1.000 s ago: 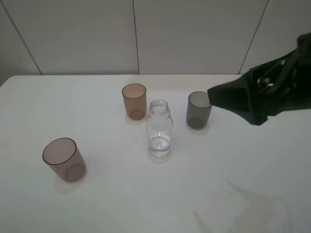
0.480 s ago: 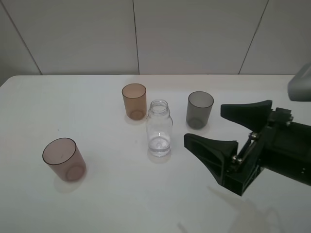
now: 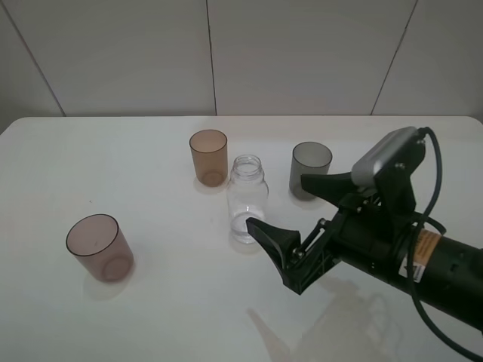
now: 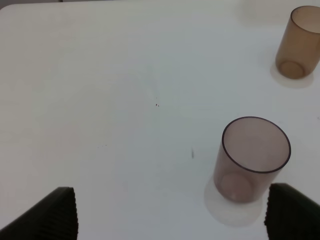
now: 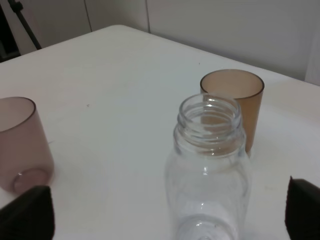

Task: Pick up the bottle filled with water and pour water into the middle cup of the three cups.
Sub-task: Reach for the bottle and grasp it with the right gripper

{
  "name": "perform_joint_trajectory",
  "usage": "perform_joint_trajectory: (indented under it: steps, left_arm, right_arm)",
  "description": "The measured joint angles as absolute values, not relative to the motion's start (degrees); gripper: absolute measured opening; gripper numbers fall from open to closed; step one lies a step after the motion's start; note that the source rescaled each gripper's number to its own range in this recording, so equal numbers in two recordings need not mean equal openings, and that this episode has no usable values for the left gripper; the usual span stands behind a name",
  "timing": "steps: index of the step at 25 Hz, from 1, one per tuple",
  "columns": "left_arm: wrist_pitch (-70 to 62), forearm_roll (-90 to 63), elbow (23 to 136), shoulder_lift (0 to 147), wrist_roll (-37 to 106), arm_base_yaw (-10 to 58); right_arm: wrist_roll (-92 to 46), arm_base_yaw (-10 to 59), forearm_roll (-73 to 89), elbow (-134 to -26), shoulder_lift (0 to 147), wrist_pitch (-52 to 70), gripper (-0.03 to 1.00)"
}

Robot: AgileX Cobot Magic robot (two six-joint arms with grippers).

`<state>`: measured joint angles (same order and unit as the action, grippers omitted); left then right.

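Observation:
The clear uncapped bottle (image 3: 247, 200) stands upright mid-table, also close up in the right wrist view (image 5: 210, 165). Just behind it to the left is the amber middle cup (image 3: 208, 157) (image 5: 235, 97). A smoky grey cup (image 3: 310, 164) stands to the right, and a mauve cup (image 3: 99, 247) (image 5: 22, 142) at the front left. My right gripper (image 3: 276, 202) (image 5: 165, 212) is open just right of the bottle, its fingers aimed at it without touching. My left gripper (image 4: 175, 215) is open above the table near the mauve cup (image 4: 252, 157), holding nothing. It is out of the exterior view.
The white table (image 3: 173, 302) meets a pale panelled wall at the back. The upper finger of my right gripper partly covers the grey cup in the exterior view. The amber cup (image 4: 300, 42) shows far off in the left wrist view.
My right arm has come down from the upper right and swept left to the bottle's right side, jaws wide throughout. The bottle and cups have not moved.

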<state>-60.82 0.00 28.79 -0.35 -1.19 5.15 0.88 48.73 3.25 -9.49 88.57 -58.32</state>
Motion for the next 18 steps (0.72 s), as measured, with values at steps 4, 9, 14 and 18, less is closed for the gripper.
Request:
perform_joint_trajectory:
  steps: [4,9,14,18]
  left_arm:
    - [-60.82,0.0,28.79,-0.35,-1.19,5.15]
    - [-60.82,0.0,28.79,-0.35,-1.19,5.15]
    - [-60.82,0.0,28.79,-0.35,-1.19,5.15]
    - [-60.82,0.0,28.79,-0.35,-1.19,5.15]
  right_arm:
    - [0.93,48.73,3.25,-9.95,95.06,-64.35,1.0]
    - [0.93,48.66,3.25,-13.13,99.62,-66.32,1.0]
    - [0.93,48.66,3.25,-15.13,104.3,-68.39,1.0]
    - [0.93,48.66,5.69,-15.13,106.75,-68.74,1.0]
